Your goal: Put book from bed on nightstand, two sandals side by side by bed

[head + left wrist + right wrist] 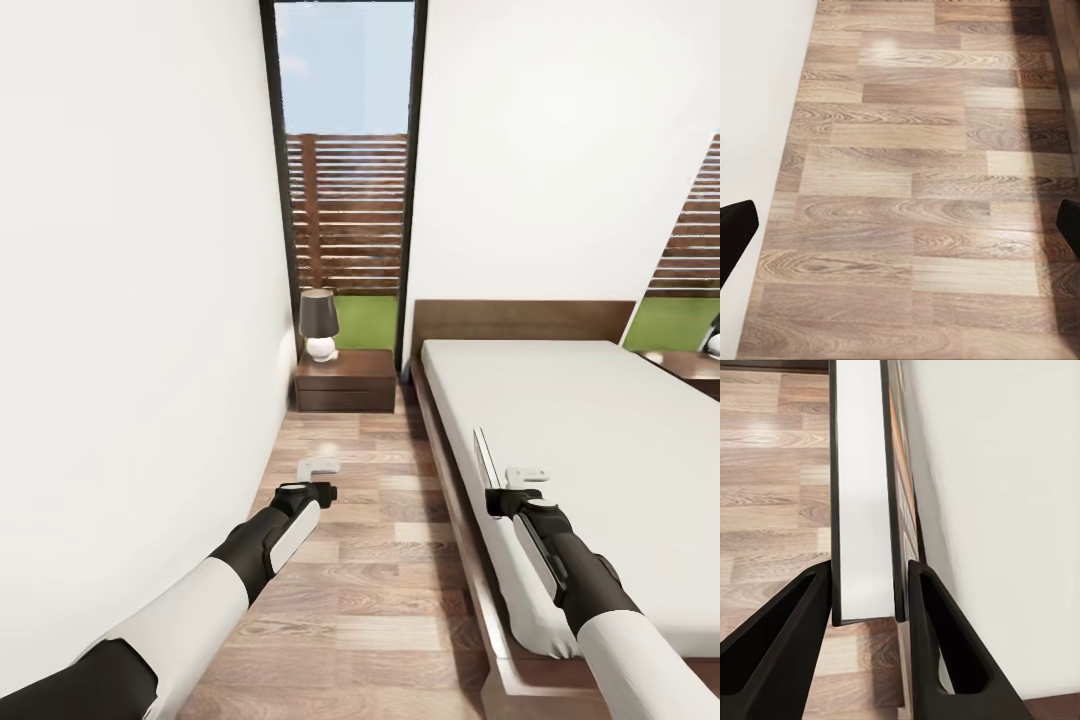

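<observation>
I have the book (pixel 862 510) clamped in the right gripper (pixel 866 592), held on edge above the near side of the bed (pixel 600 420), close to the mattress's floor-side border. In the right wrist view the two black fingers (pixel 787 630) press on either cover with the white page block between them, and a strip of orange shows along one cover. In the head view the book (pixel 487 458) is a thin sliver standing up just ahead of the right gripper (pixel 515 480).

The left gripper (pixel 318 470) hangs over the wood floor (pixel 915 180) between the wall and the bed, its jaws spread wide and carrying nothing.

I judge the book light and fairly stiff across its covers, but thin and glossy, so it could pivot or slide if the squeeze sits too near one corner. My hold is at the bottom edge only, which I would treat as marginal; a grip deeper toward the middle would resist swinging better.

The nightstand (pixel 345 380) with the lamp (pixel 318 325) stands ahead beside the headboard, well apart from the book, its top partly free in front of the lamp.
</observation>
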You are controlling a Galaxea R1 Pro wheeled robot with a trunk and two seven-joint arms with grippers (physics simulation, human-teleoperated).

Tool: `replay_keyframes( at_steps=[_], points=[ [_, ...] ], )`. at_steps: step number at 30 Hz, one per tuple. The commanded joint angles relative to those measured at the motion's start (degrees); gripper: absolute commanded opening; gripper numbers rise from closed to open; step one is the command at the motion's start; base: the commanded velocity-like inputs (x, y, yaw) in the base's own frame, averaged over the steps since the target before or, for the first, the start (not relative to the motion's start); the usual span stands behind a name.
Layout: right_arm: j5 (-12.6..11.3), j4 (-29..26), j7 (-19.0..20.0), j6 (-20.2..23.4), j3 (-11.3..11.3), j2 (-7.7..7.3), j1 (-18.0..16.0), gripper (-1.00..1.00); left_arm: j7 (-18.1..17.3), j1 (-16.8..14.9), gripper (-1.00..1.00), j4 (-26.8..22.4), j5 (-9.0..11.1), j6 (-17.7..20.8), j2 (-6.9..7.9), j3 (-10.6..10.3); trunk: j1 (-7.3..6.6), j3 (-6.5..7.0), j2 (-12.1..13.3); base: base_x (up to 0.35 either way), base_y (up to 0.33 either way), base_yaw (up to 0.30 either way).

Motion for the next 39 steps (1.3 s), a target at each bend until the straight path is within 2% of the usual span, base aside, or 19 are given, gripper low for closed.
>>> replay_keyframes(
  at_steps=[1, 12, 39],
  points=[
    [-0.6, -0.1, -0.6, 0.2, 0.3, -0.08, 0.0, -1.0, 0.5, -0.1, 1.0, -0.1, 0.5, 0.1, 0.05, -0.3, 0.02, -0.09, -0.1, 0.0, 0.035, 0.0],
    [-0.6, -0.1, -0.6, 0.2, 0.3, -0.08, 0.0, -1.0, 0.5, -0.1, 1.0, -0.1, 0.5, 0.1, -0.01, -0.7, 0.02, -0.09, -0.1, 0.08, 0.012, 0.0],
    [-0.6, -0.1, -0.6, 0.2, 0.3, -0.08, 0.0, -1.0, 0.5, -0.1, 1.0, -0.1, 0.6, 0.1, -0.02, -0.9, 0.02, -0.09, -0.1, 0.317, 0.0, 0.0]
  ],
)
